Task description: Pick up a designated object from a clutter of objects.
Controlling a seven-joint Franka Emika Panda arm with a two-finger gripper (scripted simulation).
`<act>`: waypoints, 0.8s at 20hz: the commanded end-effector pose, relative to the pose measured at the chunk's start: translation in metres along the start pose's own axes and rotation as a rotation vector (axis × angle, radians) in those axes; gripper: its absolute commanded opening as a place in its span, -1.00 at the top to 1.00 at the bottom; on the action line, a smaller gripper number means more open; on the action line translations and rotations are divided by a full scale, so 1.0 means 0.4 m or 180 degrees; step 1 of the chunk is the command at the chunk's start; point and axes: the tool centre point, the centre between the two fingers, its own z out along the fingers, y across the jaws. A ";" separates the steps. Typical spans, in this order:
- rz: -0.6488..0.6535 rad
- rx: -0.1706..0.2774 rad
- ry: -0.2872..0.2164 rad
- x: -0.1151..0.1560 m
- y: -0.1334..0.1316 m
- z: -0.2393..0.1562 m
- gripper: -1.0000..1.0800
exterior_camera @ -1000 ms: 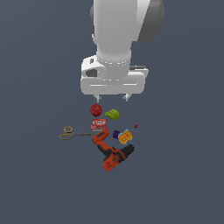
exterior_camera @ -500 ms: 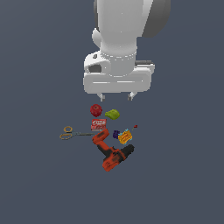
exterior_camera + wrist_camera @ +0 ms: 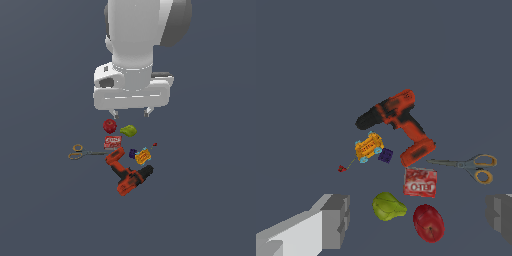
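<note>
Pincer [image 3: 130, 113] spread wide, empty, above apple [image 3: 110, 125]. Scissors [image 3: 81, 152] lie flat at drill's [image 3: 128, 173] 9 o'clock, w/ nothing touching.

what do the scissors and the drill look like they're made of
Scissors: thin grey blades that look like matte metal, and tan-yellow ring handles that look like plastic, judging by the flat solid colour. Drill: an orange and black body that reads as moulded plastic, the black parts possibly rubber. These are simulator renders, so finish is only a guess.
</note>
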 end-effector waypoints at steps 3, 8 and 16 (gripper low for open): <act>-0.0145 -0.0001 -0.0006 0.005 0.020 0.024 -0.92; -0.0386 -0.0001 -0.0013 0.011 0.053 0.063 -0.92; -0.0878 0.0000 -0.0028 0.019 0.122 0.143 -0.92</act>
